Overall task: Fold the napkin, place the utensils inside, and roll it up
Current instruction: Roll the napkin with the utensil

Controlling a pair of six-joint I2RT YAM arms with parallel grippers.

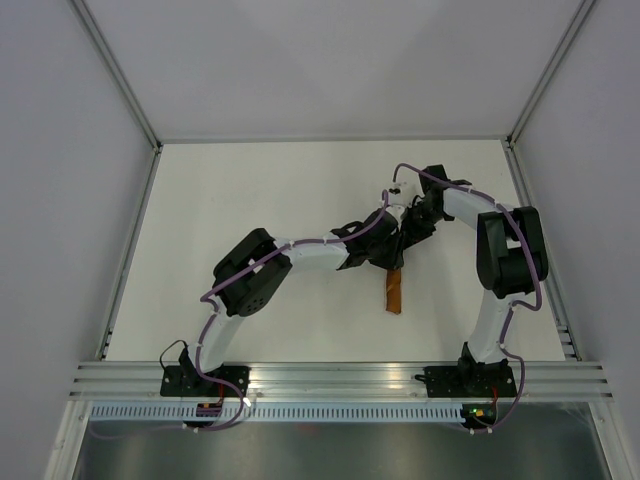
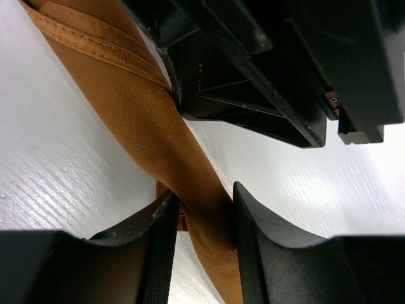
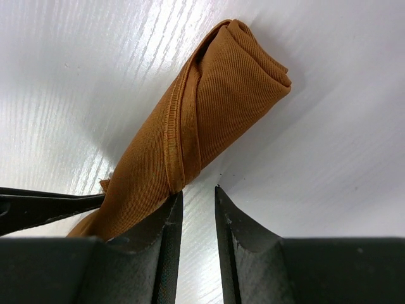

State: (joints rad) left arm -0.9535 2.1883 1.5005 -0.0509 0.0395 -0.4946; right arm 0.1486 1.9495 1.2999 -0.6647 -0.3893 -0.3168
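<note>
I find the napkin point(image 1: 394, 291) rolled up, lying mid-table point(image 1: 250, 190). Left gripper point(image 2: 204, 201) straddles the roll; I cannot tell if it grips. Right gripper point(image 3: 197, 195) stands slightly apart, empty, beside the roll.

The napkin point(image 3: 215, 107) lies on the table point(image 3: 329, 164), just beside the right hand point(image 3: 198, 193).

- Left arm point(image 1: 300, 255): elbow bent outward, forearm reaching right toward the middle.
- Right arm point(image 1: 510, 255): rises from its base, folds back leftward, wrist pitched down.
- Left gripper point(image 2: 204, 193): jaws part-way apart; grip unclear.
- Right gripper point(image 3: 197, 190): jaws narrowly apart, gap empty.
- Grippers close together.
</note>
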